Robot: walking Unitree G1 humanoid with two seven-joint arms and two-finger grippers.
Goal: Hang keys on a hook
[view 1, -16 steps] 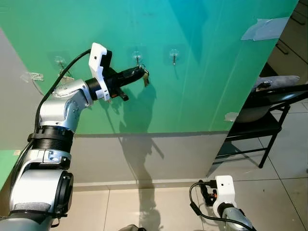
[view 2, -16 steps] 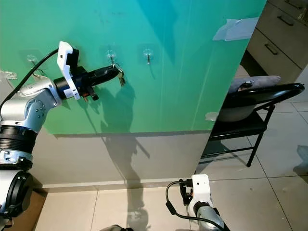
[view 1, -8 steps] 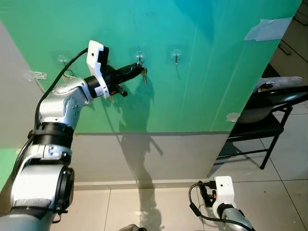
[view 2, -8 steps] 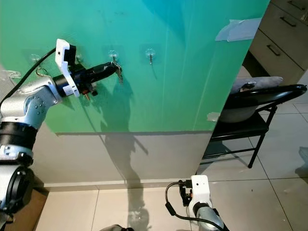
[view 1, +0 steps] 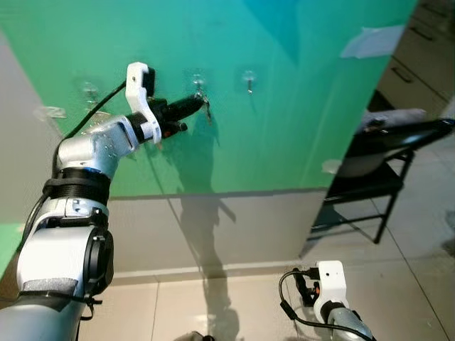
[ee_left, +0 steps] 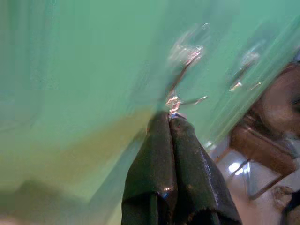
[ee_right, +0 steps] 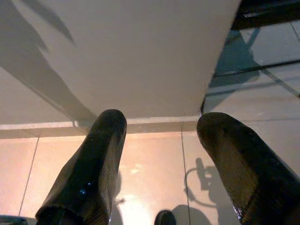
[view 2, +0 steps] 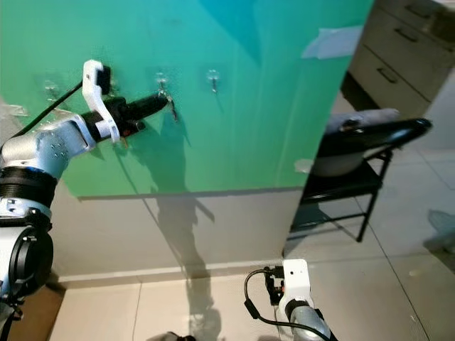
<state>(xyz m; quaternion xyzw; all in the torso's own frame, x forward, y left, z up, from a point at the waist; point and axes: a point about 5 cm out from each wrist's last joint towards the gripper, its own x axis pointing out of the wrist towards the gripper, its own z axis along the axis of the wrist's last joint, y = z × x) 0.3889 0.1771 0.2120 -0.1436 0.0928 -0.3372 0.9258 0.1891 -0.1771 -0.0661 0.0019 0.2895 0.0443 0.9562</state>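
Four clear hooks stick to the green wall panel [view 1: 284, 128]: a left hook [view 1: 89, 91], one behind my left gripper, a middle hook [view 1: 197, 77] and a right hook [view 1: 248, 78]. My left gripper [view 1: 201, 104] is stretched out to the wall just under the middle hook, shut on the keys [view 1: 207, 109], which dangle from its tip against the panel. In the left wrist view the fingertips [ee_left: 161, 136] are pressed together, the keys' metal [ee_left: 174, 100] glinting right below the blurred middle hook [ee_left: 186, 54]. My right gripper [ee_right: 161, 124] hangs open low over the floor tiles.
A black folding chair [view 1: 387, 145] with a grey cushion stands right of the panel. Cabinet drawers [view 1: 419, 50] are behind it. White lower wall [view 1: 227, 227] and skirting sit beneath the green panel. A black cable [view 1: 288, 298] loops by my right wrist [view 1: 330, 280].
The left arm has reached further out, bringing the keys closer to the wall beneath the middle hook. The head view has shifted slightly. The right arm has stayed low.
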